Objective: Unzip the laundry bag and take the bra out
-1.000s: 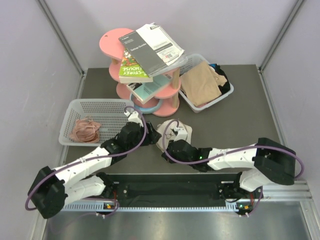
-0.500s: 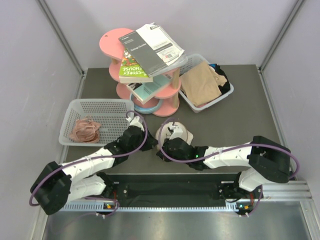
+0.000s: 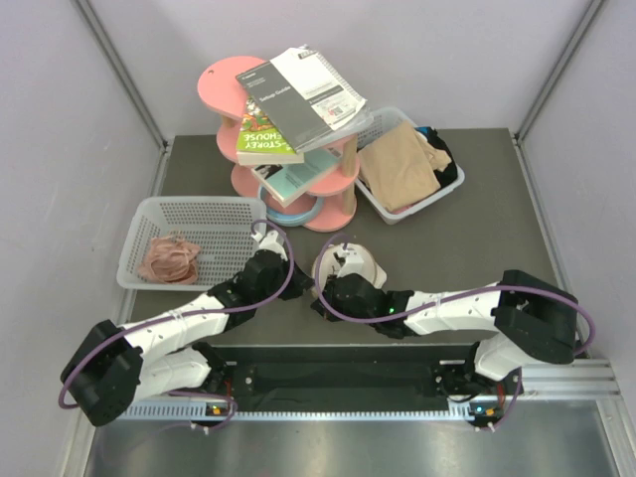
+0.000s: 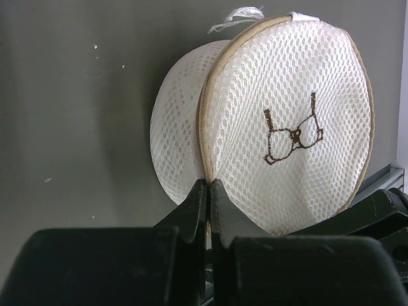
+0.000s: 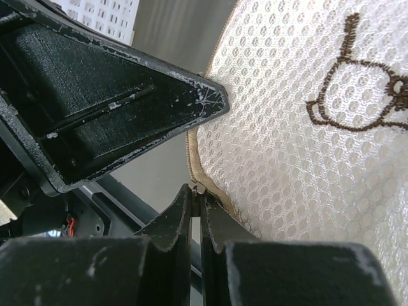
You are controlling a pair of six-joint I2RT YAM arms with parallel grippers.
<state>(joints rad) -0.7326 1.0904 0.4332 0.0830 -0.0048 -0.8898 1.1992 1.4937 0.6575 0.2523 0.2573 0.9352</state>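
Note:
The laundry bag, a round cream mesh pouch with a dark bra outline, lies face up at the table's middle between both grippers. In the left wrist view the laundry bag fills the upper right, and my left gripper is shut on its tan zipper seam at the lower edge. In the right wrist view my right gripper is shut on the small metal zipper pull at the rim of the laundry bag. A left finger presses the mesh just above. The bra outline is visible.
A white mesh basket at the left holds a pinkish-brown bundle. Behind the bag stands a pink tiered shelf stacked with books. A white bin at the back right holds tan cloth.
My left gripper has gone from open to shut, pinching the bag's zipper seam. Both arms shifted slightly early on; the right gripper has stayed shut on the zipper pull.

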